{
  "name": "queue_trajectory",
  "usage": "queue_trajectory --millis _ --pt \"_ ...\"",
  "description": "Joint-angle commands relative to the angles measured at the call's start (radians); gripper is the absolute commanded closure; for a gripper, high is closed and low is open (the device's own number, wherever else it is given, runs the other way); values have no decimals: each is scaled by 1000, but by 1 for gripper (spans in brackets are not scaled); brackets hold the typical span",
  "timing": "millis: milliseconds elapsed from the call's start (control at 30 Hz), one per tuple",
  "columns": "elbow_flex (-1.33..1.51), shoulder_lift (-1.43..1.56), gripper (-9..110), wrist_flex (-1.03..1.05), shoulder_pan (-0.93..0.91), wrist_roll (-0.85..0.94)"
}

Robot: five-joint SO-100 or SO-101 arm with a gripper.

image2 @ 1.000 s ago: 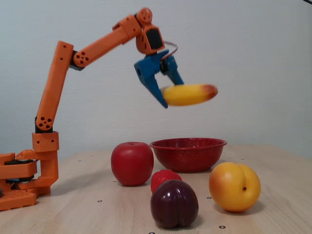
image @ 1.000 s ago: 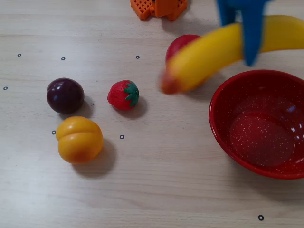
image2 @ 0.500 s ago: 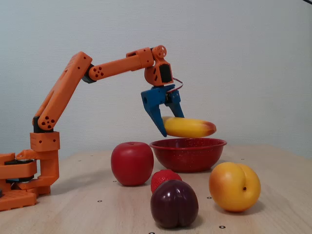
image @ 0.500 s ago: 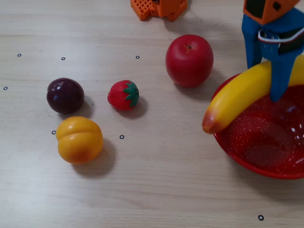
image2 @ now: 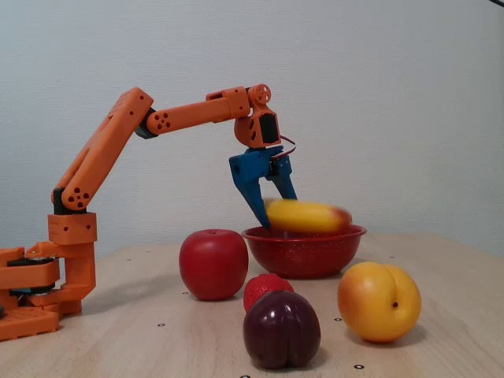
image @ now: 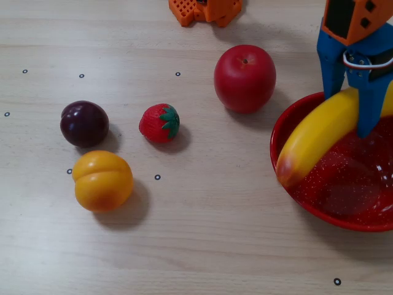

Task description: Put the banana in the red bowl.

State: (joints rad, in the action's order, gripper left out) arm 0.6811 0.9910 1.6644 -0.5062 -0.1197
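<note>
My blue gripper (image: pixel 350 114) is shut on the yellow banana (image: pixel 313 138), holding it across its middle. The banana hangs tilted over the left part of the red bowl (image: pixel 344 218), its orange-red end above the bowl's left rim. In the side-on fixed view the gripper (image2: pixel 277 211) points down at the bowl's left edge. There the banana (image2: pixel 307 216) lies nearly level, its underside about at the rim of the red bowl (image2: pixel 303 253). The banana's far end is hidden past the frame edge in the top-down view.
A red apple (image: pixel 244 78) stands just left of the bowl. Further left lie a strawberry (image: pixel 159 123), a dark plum (image: pixel 84 123) and a round orange-yellow fruit (image: pixel 102 180). The orange arm base (image: pixel 206 10) sits at the table's far edge.
The arm has swung the banana from high above the apple across to the bowl and lowered it to rim height. The other fruits have stayed put.
</note>
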Motion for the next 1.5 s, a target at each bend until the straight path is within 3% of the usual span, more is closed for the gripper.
queue_trajectory --millis 0,167,300,700,1133,1467 --pt "-110 67 70 -26 2 -17" --pt "-121 89 72 -35 17 -28" --pt "-149 138 101 -43 35 -17" --pt "-54 403 101 0 130 67" --pt "726 1124 101 -156 391 210" --pt "1540 1740 101 -400 503 233"
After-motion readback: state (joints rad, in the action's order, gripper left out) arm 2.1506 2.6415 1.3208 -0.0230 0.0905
